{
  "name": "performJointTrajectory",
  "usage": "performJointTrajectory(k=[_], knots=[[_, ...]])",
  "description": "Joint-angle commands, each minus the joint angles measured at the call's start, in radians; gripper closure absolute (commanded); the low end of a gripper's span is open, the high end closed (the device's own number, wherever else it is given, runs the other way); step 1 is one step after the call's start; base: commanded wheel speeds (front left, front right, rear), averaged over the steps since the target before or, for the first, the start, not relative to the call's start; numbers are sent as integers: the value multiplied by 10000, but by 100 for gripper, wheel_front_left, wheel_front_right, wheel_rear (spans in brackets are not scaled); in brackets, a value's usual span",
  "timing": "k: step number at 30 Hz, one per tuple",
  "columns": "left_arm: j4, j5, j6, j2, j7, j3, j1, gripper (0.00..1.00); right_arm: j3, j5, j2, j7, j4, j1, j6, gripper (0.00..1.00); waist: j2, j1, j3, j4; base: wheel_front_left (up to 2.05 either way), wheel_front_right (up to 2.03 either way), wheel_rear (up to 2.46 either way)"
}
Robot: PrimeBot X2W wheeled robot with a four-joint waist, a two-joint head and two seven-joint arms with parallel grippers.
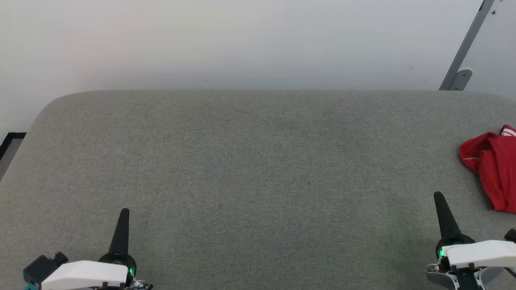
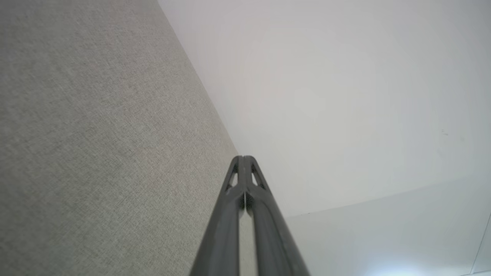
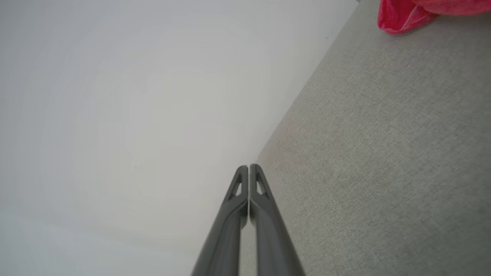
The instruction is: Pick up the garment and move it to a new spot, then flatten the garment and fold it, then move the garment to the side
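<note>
At three o'clock on the grey table [image 1: 258,169], the garment [image 1: 494,169] lies bunched: soft, light, thin; pinch a raised fold. Left gripper [image 1: 124,212] and right gripper [image 1: 438,197] are closed, empty.

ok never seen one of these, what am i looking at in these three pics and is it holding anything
This is a two-armed robot seen through its own cameras. The wide picture comes from a camera on its head, looking down at a grey fabric-covered surface. The dark spikes at the bottom corners are its two grasping parts: the left pincer and the right pincer, each made of two long fingers pressed together.

The other two pictures come from cameras on the wrists, each looking along its own fingers: the left pincer and the right pincer. Both are shut and hold nothing.

The one loose thing on the surface is the garment, a crumpled red piece of clothing at the far right edge. Its corner also shows in the right wrist picture. Nothing touches it.
</note>
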Motion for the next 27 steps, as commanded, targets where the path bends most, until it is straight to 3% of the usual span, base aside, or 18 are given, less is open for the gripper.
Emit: performJointTrajectory(k=[1, 27], knots=[[-38, -213, -32, 37, 77, 51, -261, 100, 26, 217, 6, 63, -16, -178, 1, 100, 0, 0, 2, -6, 0, 0, 0], [218, -2193, -44, -65, 691, 203, -758, 100, 50, 2322, 185, 656, 175, -561, 1, 100, 0, 0, 41, -175, 0, 0, 0]])
